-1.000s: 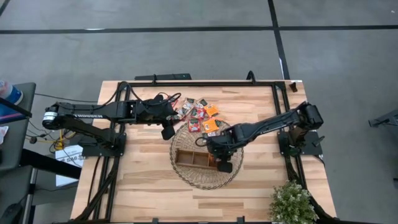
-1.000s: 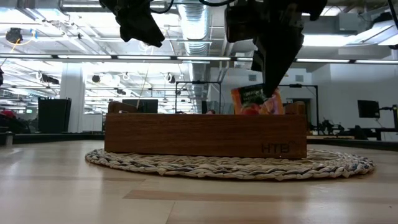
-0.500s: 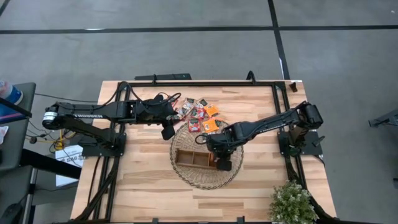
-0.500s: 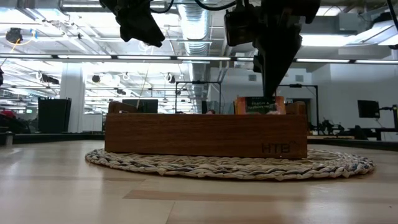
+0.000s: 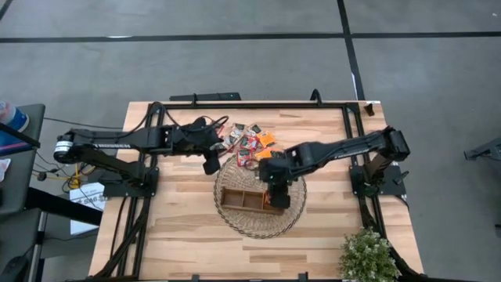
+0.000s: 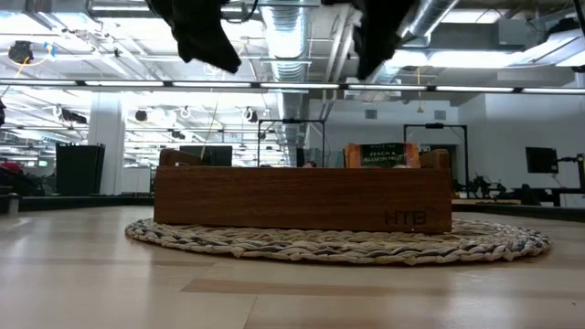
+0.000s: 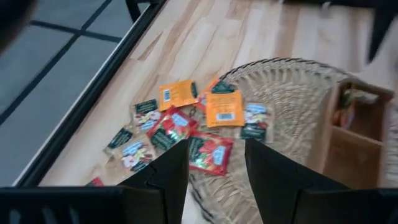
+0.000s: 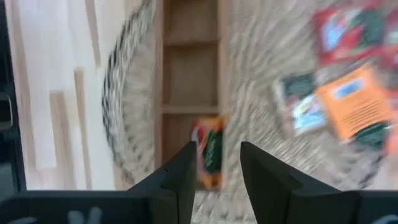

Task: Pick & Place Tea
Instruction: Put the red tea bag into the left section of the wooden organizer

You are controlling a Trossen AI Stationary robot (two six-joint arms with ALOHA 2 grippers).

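Several red, orange and pale tea sachets [image 5: 250, 141] lie loose at the basket's far rim, also in the left wrist view [image 7: 186, 124]. One orange sachet [image 6: 379, 155] stands on edge in the right end compartment of the brown wooden tray [image 6: 302, 196], which rests on the wicker basket [image 5: 235, 223]. My right gripper [image 8: 217, 149] is open and empty above that compartment and the sachet [image 8: 208, 152]. My left gripper [image 7: 216, 146] is open and empty, hovering [image 5: 211, 163] left of the basket near the loose sachets.
The tray's other two compartments [image 8: 189, 74] show bare wood. A potted plant [image 5: 368, 254] stands at the table's near right corner. Black frame rails [image 5: 250, 104] run along the table's edges. Bare wood lies near the front edge [image 5: 180, 243].
My right gripper has let go of the orange sachet and risen, shifting a little toward the far edge. The sachet, held tilted over the tray a second ago, now stands upright in the tray's right end compartment.
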